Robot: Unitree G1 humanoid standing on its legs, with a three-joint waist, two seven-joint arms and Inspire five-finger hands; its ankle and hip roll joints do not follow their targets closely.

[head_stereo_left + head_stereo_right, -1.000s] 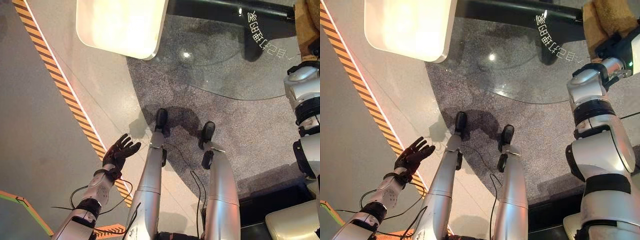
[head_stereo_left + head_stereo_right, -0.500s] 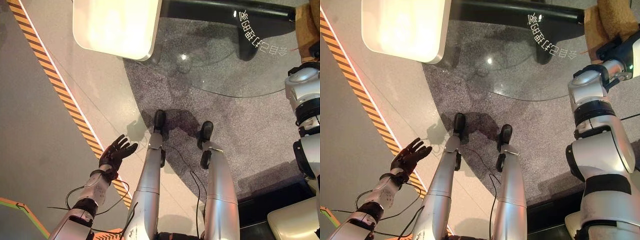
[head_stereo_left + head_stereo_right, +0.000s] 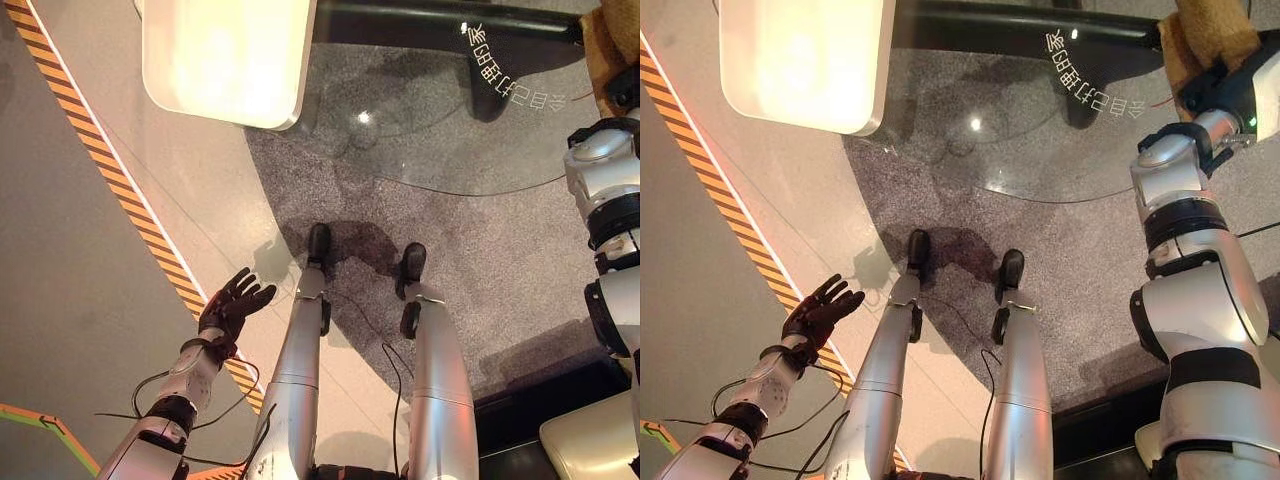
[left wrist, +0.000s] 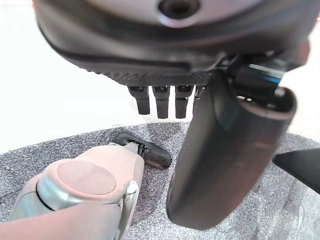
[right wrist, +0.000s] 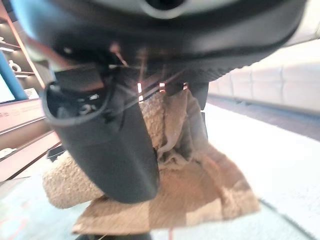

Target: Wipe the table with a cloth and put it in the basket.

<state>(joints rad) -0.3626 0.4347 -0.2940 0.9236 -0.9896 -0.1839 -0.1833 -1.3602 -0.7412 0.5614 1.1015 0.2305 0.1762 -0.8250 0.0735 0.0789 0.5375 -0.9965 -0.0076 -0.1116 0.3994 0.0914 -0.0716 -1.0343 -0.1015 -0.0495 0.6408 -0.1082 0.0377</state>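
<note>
The cloth (image 5: pixel 165 200) is brown and fluffy, and it hangs in the right hand (image 5: pixel 125 145). In the right wrist view the thumb and the fingers are curled around the upper part of the cloth, so the hand grips it in a bunch, and the lower part spreads out wide below the hand. In the right eye view the same cloth (image 3: pixel 1205 40) shows at the far right edge of the glass table (image 3: pixel 1040 130), above the raised right arm.

The glass table is round and transparent, and the grey speckled carpet (image 3: pixel 1090 260) is visible through it. White print lies on the glass near its far right side. A dark bar of the table's base runs under the far side of the glass. A white rounded panel (image 3: pixel 225 55) lies at the far left edge of the table and shines brightly.

The left hand (image 3: pixel 235 305) is well apart from the table, low on the near left side of it, over a strip of orange and black striped tape (image 3: pixel 120 190) on the smooth floor. Its fingers are stretched out and a little spread, and it holds nothing. In the left wrist view the fingers (image 4: pixel 162 102) point straight away from the palm, with the thumb standing out beside them.
</note>
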